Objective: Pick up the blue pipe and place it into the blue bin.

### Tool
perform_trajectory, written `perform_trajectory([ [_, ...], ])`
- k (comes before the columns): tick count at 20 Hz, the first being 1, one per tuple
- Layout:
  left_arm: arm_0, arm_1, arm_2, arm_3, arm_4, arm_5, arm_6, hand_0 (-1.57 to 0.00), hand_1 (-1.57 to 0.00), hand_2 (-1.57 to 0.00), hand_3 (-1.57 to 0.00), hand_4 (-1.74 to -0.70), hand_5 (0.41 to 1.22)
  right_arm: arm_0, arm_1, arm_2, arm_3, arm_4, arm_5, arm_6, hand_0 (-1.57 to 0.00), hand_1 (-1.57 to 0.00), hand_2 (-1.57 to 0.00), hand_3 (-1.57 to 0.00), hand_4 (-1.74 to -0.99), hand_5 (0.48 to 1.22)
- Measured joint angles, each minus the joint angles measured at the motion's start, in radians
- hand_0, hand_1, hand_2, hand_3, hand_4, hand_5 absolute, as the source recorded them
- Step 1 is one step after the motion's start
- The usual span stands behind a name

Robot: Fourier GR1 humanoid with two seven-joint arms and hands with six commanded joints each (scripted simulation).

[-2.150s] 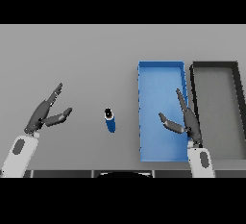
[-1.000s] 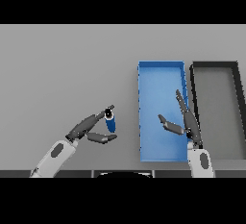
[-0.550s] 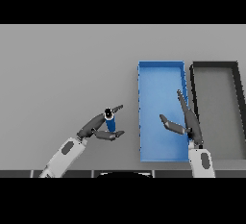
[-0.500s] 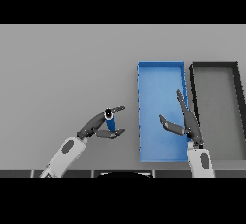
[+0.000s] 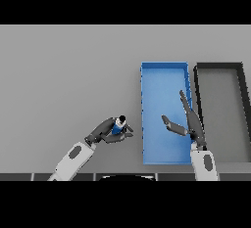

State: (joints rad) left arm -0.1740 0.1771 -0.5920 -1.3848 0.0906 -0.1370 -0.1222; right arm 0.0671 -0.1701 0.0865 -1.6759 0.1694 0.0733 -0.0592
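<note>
The blue pipe, short with a dark cap, stands on the grey table just left of the blue bin. My left hand reaches in from the lower left and its fingers and thumb are curled round the pipe, hiding most of it. My right hand hovers open over the right half of the blue bin, fingers straight and thumb spread toward the left.
A black bin sits directly right of the blue one, both near the table's front right. Bare grey tabletop stretches to the left and far side.
My left hand swept in from the left, reached the pipe and closed its fingers round it. The pipe has shifted a little to the right. My right hand has hardly moved.
</note>
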Motion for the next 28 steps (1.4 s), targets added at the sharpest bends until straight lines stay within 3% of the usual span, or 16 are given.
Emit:
perform_trajectory([
  [2, 0.001, -0.01, -0.007, 0.004, -0.02, 0.025, -0.013, -1.42, -1.45, -1.46, -1.44, -1.52, 1.174, 0.022, -0.004, -0.003, -0.003, -0.01, 0.009, -0.028, 0.0, 0.0, 0.0, 0.0, -1.174, 0.558],
  [9, -0.006, -0.045, 0.005, -0.095, -0.03, 0.031, -0.103, -1.54, -1.54, -1.55, -1.54, -1.48, 1.211, 0.007, -0.006, 0.0, -0.016, -0.001, 0.004, 0.005, 0.0, 0.0, 0.0, 0.0, -1.144, 0.551],
  [10, -0.015, -0.057, 0.006, -0.111, -0.027, 0.03, -0.085, -1.55, -1.55, -1.55, -1.55, -1.48, 1.213, -0.001, -0.011, -0.005, 0.002, 0.008, -0.003, 0.019, 0.0, 0.0, 0.0, 0.0, -1.138, 0.552],
  [14, -0.053, -0.076, 0.008, -0.154, -0.045, 0.023, -0.023, -1.56, -1.56, -1.56, -1.56, -1.47, 1.218, 0.02, -0.012, 0.002, 0.008, 0.022, -0.001, -0.032, 0.0, 0.0, 0.0, 0.0, -1.128, 0.564],
  [18, -0.086, -0.087, 0.019, -0.183, -0.037, -0.007, 0.063, -1.57, -1.57, -1.57, -1.57, -1.47, 1.22, 0.003, -0.014, -0.003, 0.006, 0.018, -0.002, -0.005, 0.0, 0.0, 0.0, 0.0, -1.124, 0.574],
  [23, -0.08, -0.099, 0.03, -0.181, -0.051, -0.032, 0.059, -1.57, -1.57, -1.57, -1.57, -1.47, 1.22, 0.123, 0.037, 0.017, -0.076, 0.061, -0.072, -0.028, 0.0, 0.0, 0.0, 0.0, -1.123, 0.578],
  [26, -0.074, -0.107, 0.04, -0.172, -0.058, -0.046, 0.062, -1.57, -1.57, -1.57, -1.57, -1.47, 1.22, 0.205, 0.095, 0.034, -0.126, 0.104, -0.144, -0.024, 0.0, 0.0, 0.0, 0.0, -1.185, 0.578],
  [28, -0.048, -0.101, 0.035, -0.189, -0.07, -0.056, 0.042, -1.57, -1.57, -1.57, -1.57, -1.47, 1.221, 0.219, 0.098, 0.032, -0.149, 0.111, -0.157, -0.022, 0.0, -0.01, 0.0, 0.0, -1.194, 0.572],
])
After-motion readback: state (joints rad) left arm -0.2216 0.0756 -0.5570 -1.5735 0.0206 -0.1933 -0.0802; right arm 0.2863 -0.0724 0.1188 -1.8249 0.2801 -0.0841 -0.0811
